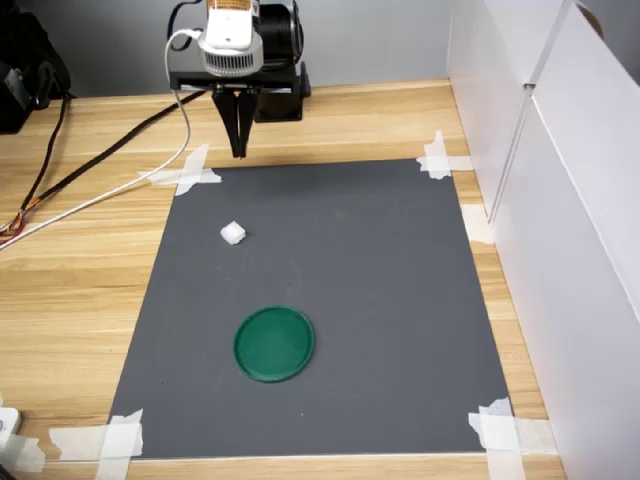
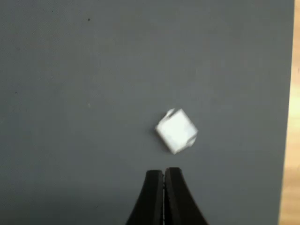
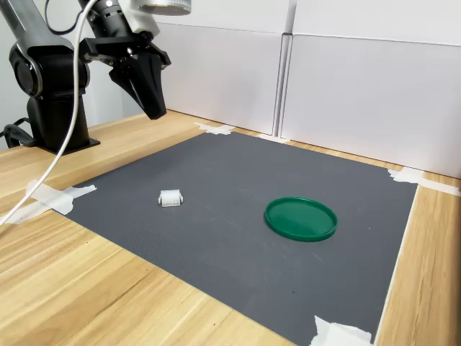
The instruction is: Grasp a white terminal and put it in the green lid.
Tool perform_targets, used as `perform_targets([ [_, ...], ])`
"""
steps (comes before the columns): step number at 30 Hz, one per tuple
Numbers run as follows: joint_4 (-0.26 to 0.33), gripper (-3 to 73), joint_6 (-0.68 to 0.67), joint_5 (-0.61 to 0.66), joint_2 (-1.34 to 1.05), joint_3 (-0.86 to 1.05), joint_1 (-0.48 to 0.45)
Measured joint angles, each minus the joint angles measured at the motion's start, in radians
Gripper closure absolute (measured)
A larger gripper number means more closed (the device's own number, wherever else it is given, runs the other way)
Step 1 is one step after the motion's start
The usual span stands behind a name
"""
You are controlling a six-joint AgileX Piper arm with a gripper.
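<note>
A wooden desk (image 1: pixel 90 290) with a dark grey mat (image 1: pixel 380 270) taped at its corners, white panels (image 3: pixel 346 79) beside it.
The green lid (image 1: pixel 274 344), round and flat, holds nothing; the white terminal (image 1: pixel 232 234), a small blocky piece, lies apart from it on the mat. The gripper (image 1: pixel 239 152) hangs above, jaws closed and holding nothing.

Black arm (image 3: pixel 43 72) on a black base, white vented wrist housing (image 1: pixel 230 45), tapered black fingers (image 3: pixel 148 90) (white cable (image 1: pixel 183 95) trailing)
</note>
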Motion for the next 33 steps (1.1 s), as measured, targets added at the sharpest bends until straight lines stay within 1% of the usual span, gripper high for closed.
perform_targets([
  [3, -0.001, 71.6, -0.086, 0.005, 0.068, -0.05, 0.0],
  [5, -0.004, 71.6, -0.158, 0.029, 0.114, -0.086, 0.0],
  [9, -0.004, 71.6, -0.282, 0.128, 0.195, -0.156, 0.0],
  [11, 0.007, 71.6, -0.352, 0.19, 0.231, -0.191, 0.0],
  [15, 0.063, 71.6, -0.524, 0.306, 0.275, -0.254, 0.0],
  [20, 0.129, 71.6, -0.749, 0.419, 0.299, -0.311, -0.003],
  [22, 0.163, 71.6, -0.829, 0.429, 0.301, -0.315, -0.025],
  [25, 0.231, 71.6, -0.953, 0.418, 0.303, -0.316, -0.095],
  [27, 0.263, 71.6, -1.017, 0.401, 0.315, -0.319, -0.141],
  [30, 0.27, 70.6, -1.064, 0.385, 0.353, -0.322, -0.187],
  [33, 0.255, 66.7, -1.069, 0.38, 0.396, -0.323, -0.224],
])
